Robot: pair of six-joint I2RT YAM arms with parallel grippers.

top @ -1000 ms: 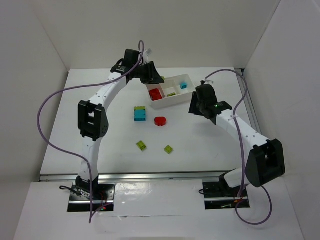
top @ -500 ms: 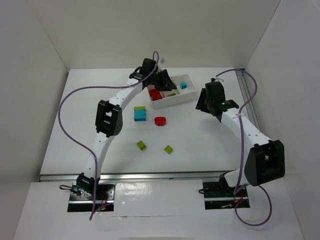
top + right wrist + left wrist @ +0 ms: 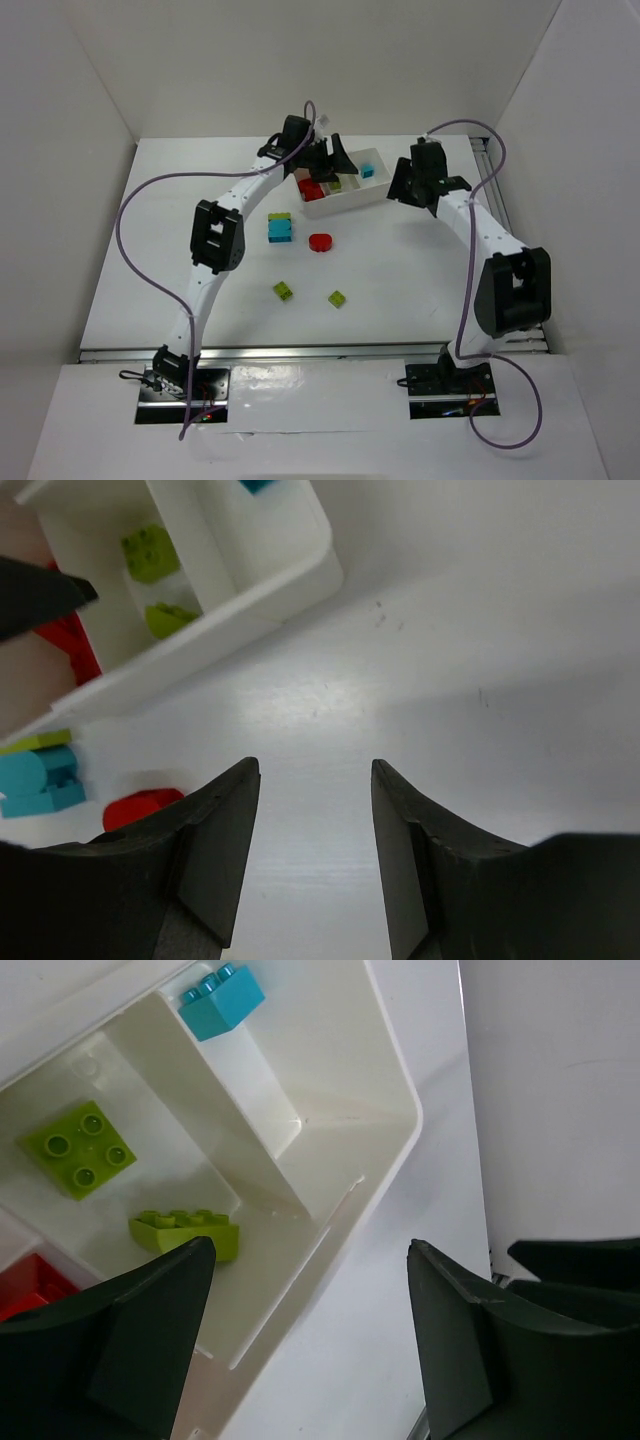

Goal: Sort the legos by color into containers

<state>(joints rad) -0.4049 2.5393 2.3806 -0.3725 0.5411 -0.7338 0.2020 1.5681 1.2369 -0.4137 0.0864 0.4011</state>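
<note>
Now: wide open, nothing gripped

Loose legos (image 3: 320, 242) lie on the desk (image 3: 420, 270), near-left of the tray (image 3: 350, 204). Left claw (image 3: 310, 1250), spread and empty, hangs over the tray's separated red, lime and cyan bricks (image 3: 222, 1000). Right claw (image 3: 315, 770), spread and empty, sits just right.

In the left wrist view the tray (image 3: 392, 1150) runs off the top and left edges. The red brick (image 3: 28, 1285) inside it is cropped and partly behind a finger of the left pincer (image 3: 310, 1250).

tool (image 3: 308, 1260) spread over tray (image 3: 398, 1130), green legos (image 3: 77, 1147) inside
</note>
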